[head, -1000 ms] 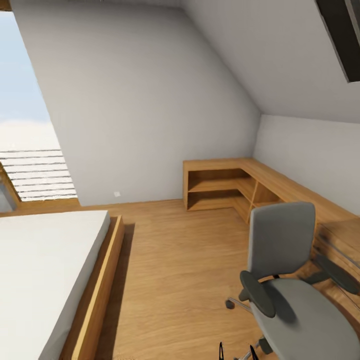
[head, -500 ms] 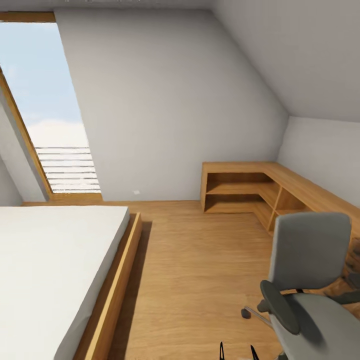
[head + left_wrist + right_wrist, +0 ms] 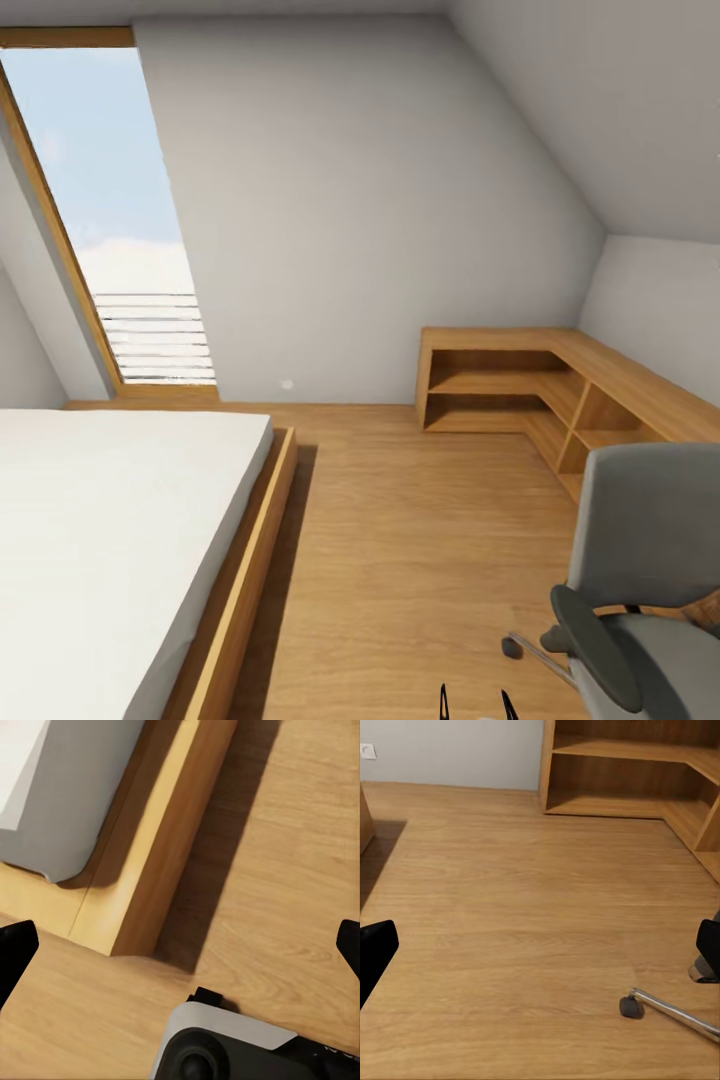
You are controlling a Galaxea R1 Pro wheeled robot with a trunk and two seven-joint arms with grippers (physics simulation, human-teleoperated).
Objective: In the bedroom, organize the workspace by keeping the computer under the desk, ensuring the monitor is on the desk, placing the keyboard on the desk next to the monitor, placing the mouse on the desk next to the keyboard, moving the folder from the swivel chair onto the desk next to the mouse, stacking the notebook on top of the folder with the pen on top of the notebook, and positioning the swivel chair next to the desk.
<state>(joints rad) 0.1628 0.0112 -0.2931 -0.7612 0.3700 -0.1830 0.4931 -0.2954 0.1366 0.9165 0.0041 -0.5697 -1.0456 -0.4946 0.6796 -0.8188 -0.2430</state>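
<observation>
Here the swivel chair (image 3: 650, 590) stands off to the right of both grippers, nearer the right gripper (image 3: 540, 945), whose fingers (image 3: 375, 949) are spread wide and empty above bare floor (image 3: 525, 907). One chair caster (image 3: 630, 1007) lies just beyond its right fingertip. The left gripper (image 3: 180, 949) is likewise wide open and empty, beside the bed frame (image 3: 150, 862).

Sloped grey-white walls (image 3: 380, 200), tall window (image 3: 120, 220), wood floor (image 3: 400, 540), corner shelving (image 3: 520, 385)

— What's on my right wrist feed?
— Bare wood floor (image 3: 525, 922). My right gripper (image 3: 540, 945) spread wide. A chrome chair leg (image 3: 675, 1012) with its caster (image 3: 630, 1006), well apart from low wooden shelving (image 3: 630, 772).
</observation>
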